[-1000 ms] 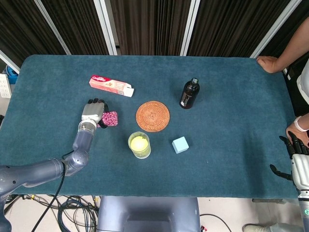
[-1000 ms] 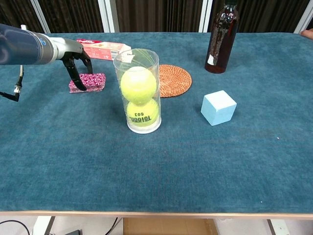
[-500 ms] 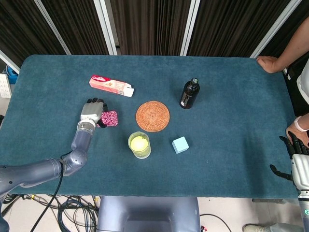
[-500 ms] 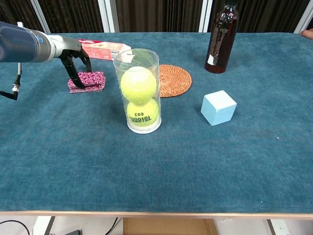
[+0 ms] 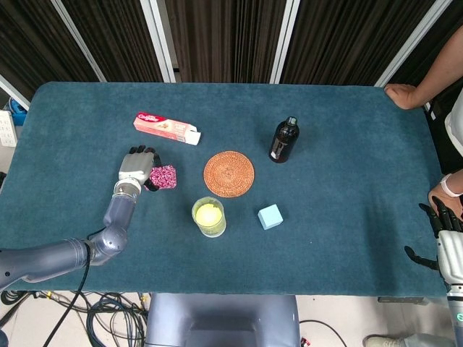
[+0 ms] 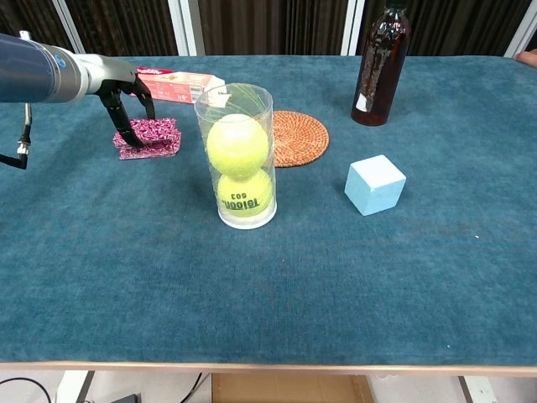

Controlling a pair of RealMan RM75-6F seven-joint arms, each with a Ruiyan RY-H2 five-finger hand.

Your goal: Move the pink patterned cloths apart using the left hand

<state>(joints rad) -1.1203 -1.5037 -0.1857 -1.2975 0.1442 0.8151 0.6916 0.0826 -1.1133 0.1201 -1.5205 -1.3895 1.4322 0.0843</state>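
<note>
The pink patterned cloths (image 5: 163, 176) lie stacked left of the woven coaster, and the chest view shows the same cloths (image 6: 151, 138) as a small folded pile. My left hand (image 5: 137, 166) hangs over their left end with fingers curved downward. Its fingertips (image 6: 129, 139) touch the pile's left edge, and the top layer of cloth is pinched between them. My right hand (image 5: 448, 244) is off the table's right front corner, fingers apart and holding nothing.
A toothpaste box (image 5: 166, 128) lies behind the cloths. A round woven coaster (image 5: 228, 173), a clear tube of tennis balls (image 6: 238, 156), a light blue cube (image 6: 374, 184) and a dark bottle (image 6: 382, 63) stand to the right. A person's hand (image 5: 402, 95) rests on the far right edge.
My left hand has risen slightly, and the cloth pile's top layer has moved along with it. The right hand has not moved.
</note>
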